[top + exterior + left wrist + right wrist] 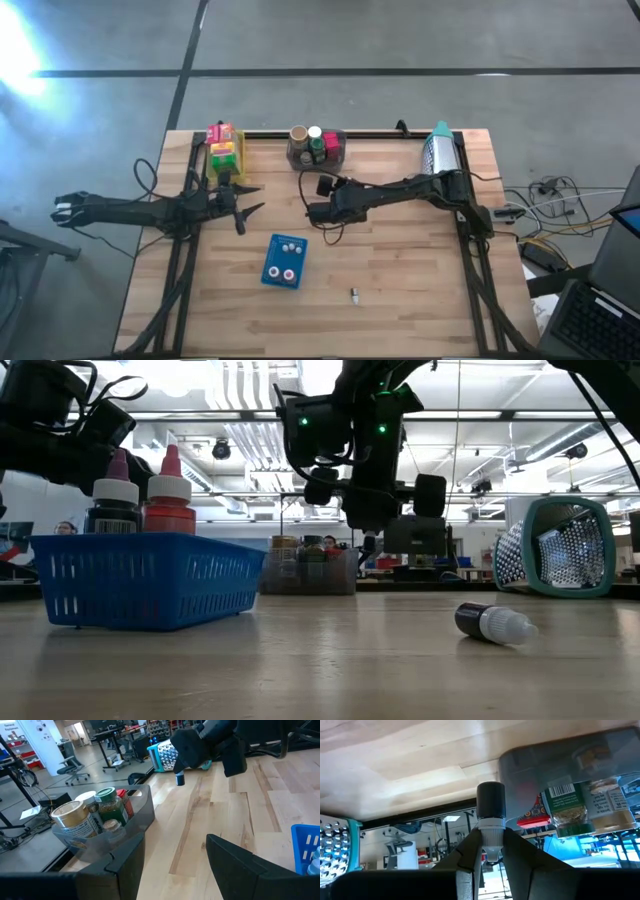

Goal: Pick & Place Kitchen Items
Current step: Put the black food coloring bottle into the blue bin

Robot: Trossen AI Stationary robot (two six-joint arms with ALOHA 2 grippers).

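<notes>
My right gripper [318, 208] hangs above the middle of the table, just in front of the grey bin [316, 150], and is shut on a tiny bottle [491, 800] with a dark body and a white cap. The same bottle [180, 778] shows below the gripper in the left wrist view. A flat blue tray [285, 261] holds several small bottles [168, 490] standing upright. Another tiny bottle [495, 623] lies on its side on the table nearer the front edge. My left gripper [250, 200] waits open near the left edge, beside the yellow bin [224, 150]. My right gripper pinches the tiny bottle by its white cap end [491, 826] between its two fingers. The dark body sticks out past the fingertips, in line with them. The fingers slant down from the table's right side. The bottle is lifted clear of the table.
The grey bin holds jars and cans [95, 815]; the yellow bin holds coloured boxes. A metal grater with a teal frame [440, 150] lies at the far right. Bare wood lies between the tray and the bins.
</notes>
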